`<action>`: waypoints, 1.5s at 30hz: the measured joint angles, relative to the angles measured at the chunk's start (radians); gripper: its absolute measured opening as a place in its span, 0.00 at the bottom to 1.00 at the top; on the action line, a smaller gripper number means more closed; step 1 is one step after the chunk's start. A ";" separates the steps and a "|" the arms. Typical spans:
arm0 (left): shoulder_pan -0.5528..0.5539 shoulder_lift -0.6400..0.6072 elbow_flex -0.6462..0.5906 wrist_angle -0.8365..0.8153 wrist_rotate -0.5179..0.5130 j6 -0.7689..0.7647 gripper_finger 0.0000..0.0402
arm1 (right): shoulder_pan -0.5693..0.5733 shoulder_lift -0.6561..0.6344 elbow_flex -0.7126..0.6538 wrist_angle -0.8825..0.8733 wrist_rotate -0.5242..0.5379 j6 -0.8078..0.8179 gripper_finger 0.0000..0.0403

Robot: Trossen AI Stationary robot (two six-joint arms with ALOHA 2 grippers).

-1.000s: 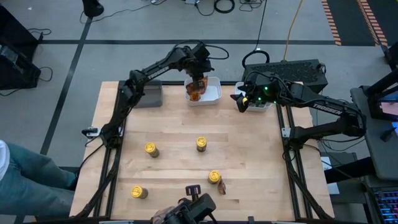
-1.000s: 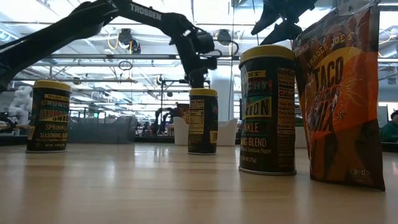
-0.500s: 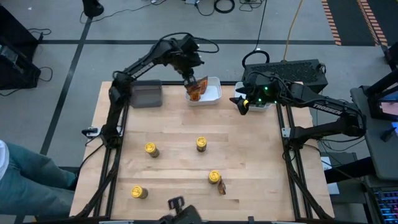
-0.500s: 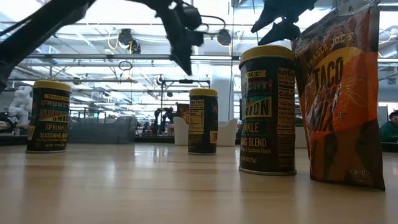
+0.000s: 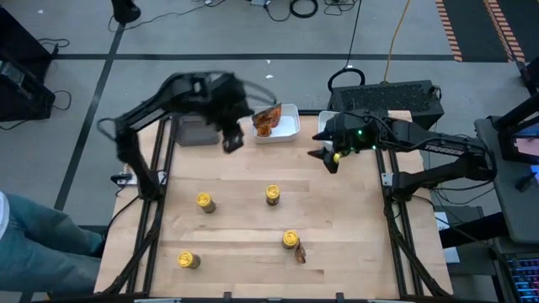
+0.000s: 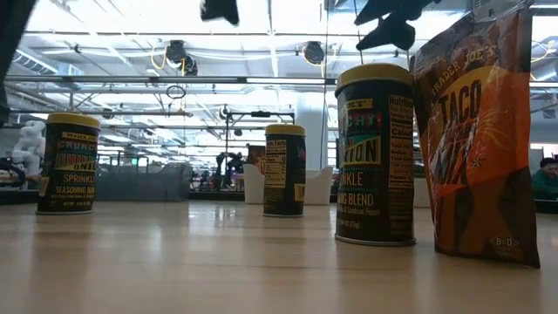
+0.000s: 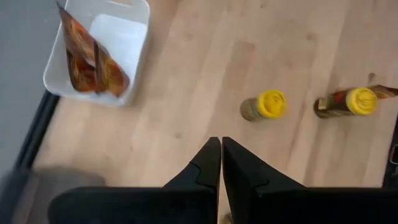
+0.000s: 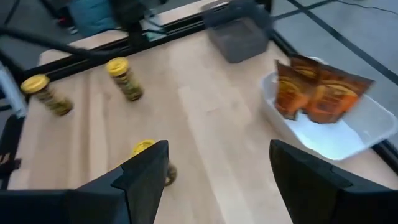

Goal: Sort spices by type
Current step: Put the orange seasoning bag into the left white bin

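Four yellow-lidded spice jars stand on the wooden table: one (image 5: 205, 202), a second (image 5: 273, 195), a third (image 5: 290, 240) with an orange-brown packet (image 5: 300, 252) beside it, and a fourth (image 5: 187, 261). More orange packets (image 5: 268, 119) lean in the white tray (image 5: 290, 130) at the back. My left gripper (image 5: 232, 140) hangs shut and empty over the table, between the grey tray and the white tray. In the left wrist view the left gripper (image 7: 219, 155) shows its fingers pressed together. My right gripper (image 5: 325, 157) is open and empty, to the right of the white tray; the right gripper (image 8: 217, 186) holds nothing.
A grey tray (image 5: 198, 130) sits at the back left. Another white tray (image 5: 337, 118) lies partly under the right arm at the back right. In the low view, a jar (image 6: 375, 153) and packet (image 6: 475, 139) stand close to the camera.
The left arm has swung away from above the white tray, leftward and toward the table's middle. The right gripper has moved off its back-right tray toward the table.
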 joint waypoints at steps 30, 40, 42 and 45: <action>-0.970 -0.320 -0.695 0.572 -0.365 -0.510 0.06 | 0.469 0.192 0.000 0.288 0.109 0.430 0.65; -0.974 -0.268 -0.703 0.745 -0.431 -0.467 0.06 | 0.620 0.192 0.005 0.292 0.285 0.545 0.65; -0.970 -0.255 -0.703 0.772 -0.429 -0.432 0.06 | 0.648 0.192 0.005 0.294 0.308 0.562 0.65; -0.969 -0.235 -0.703 0.848 -0.422 -0.355 0.06 | 0.691 0.192 0.005 0.294 0.332 0.589 0.65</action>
